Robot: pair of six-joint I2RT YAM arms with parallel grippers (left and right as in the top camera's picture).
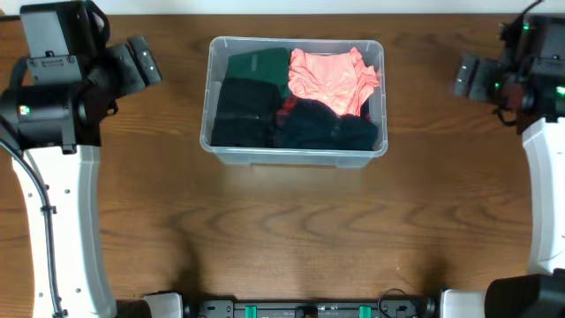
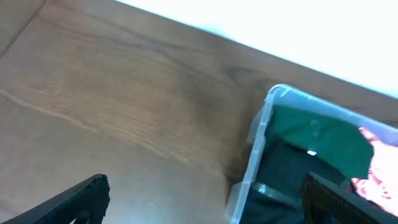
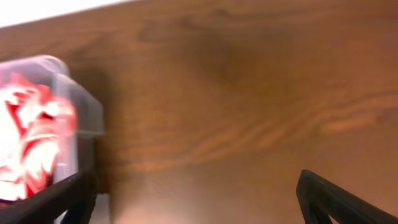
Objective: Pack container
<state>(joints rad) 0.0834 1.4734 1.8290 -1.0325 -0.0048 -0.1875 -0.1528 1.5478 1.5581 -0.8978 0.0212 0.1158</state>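
Observation:
The clear plastic container point(image 1: 296, 155) stands at the table's back middle. It holds a green garment point(image 1: 258, 65), a pink-orange garment point(image 1: 332, 78) and dark clothes point(image 1: 291, 119). Its corner shows in the left wrist view point(image 2: 258, 134) and in the right wrist view point(image 3: 84, 106). My left gripper point(image 1: 141, 62) is left of the container, open and empty; its fingers frame bare wood point(image 2: 205, 202). My right gripper point(image 1: 466, 78) is right of the container, open and empty over bare wood point(image 3: 196, 202).
The wooden table point(image 1: 291, 230) runs to a white wall at the back edge. My arm bases stand at the front left point(image 1: 62, 230) and front right point(image 1: 547, 203).

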